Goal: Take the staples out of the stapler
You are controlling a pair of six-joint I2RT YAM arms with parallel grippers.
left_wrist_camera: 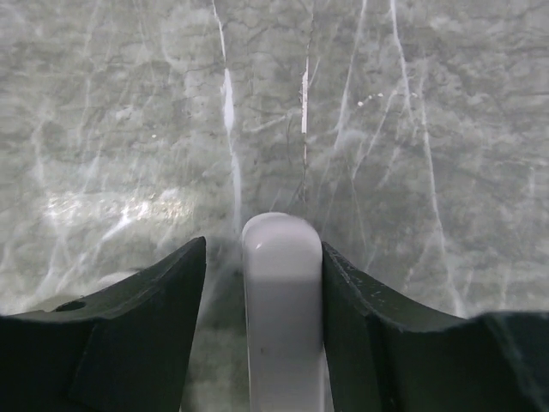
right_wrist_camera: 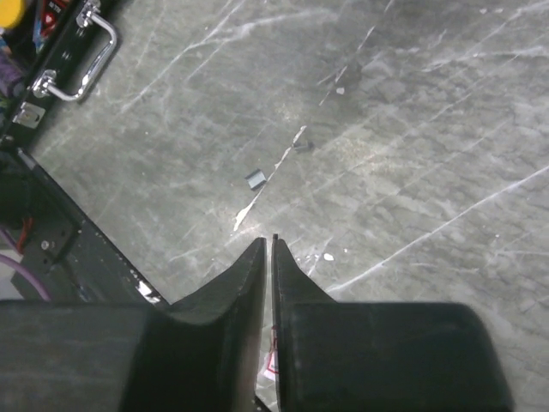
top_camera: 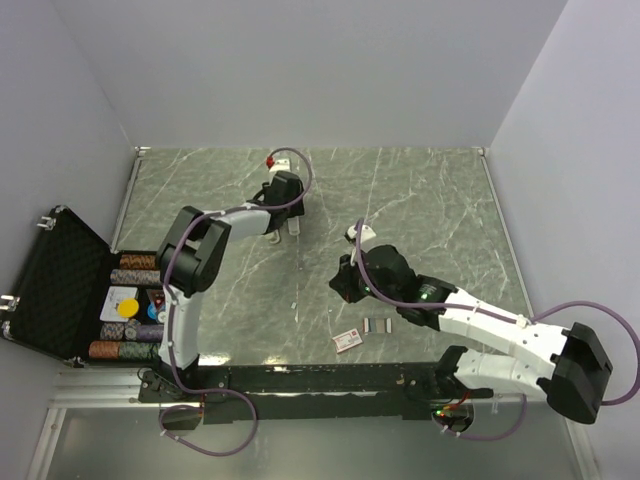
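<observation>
A white stapler (left_wrist_camera: 283, 318) lies on the marble table between the black fingers of my left gripper (left_wrist_camera: 264, 243). That gripper is open: a gap shows on the stapler's left side, and the right finger sits close against it. From above, the left gripper (top_camera: 287, 215) stands over the stapler (top_camera: 294, 230) at the table's middle back. The staples (top_camera: 378, 325), a small grey banded strip, lie flat on the table near the front. My right gripper (right_wrist_camera: 268, 240) hovers above the table with its jaws shut to a hairline slit and nothing visibly held. In the top view the right gripper (top_camera: 348, 278) is just behind the staples.
A small red-and-white box (top_camera: 348, 340) lies left of the staples and shows through the slit between my right gripper's fingers. An open black case (top_camera: 60, 290) of poker chips sits at the left. Two tiny grey scraps (right_wrist_camera: 255, 178) lie on the table. A black rail (top_camera: 320, 378) runs along the front.
</observation>
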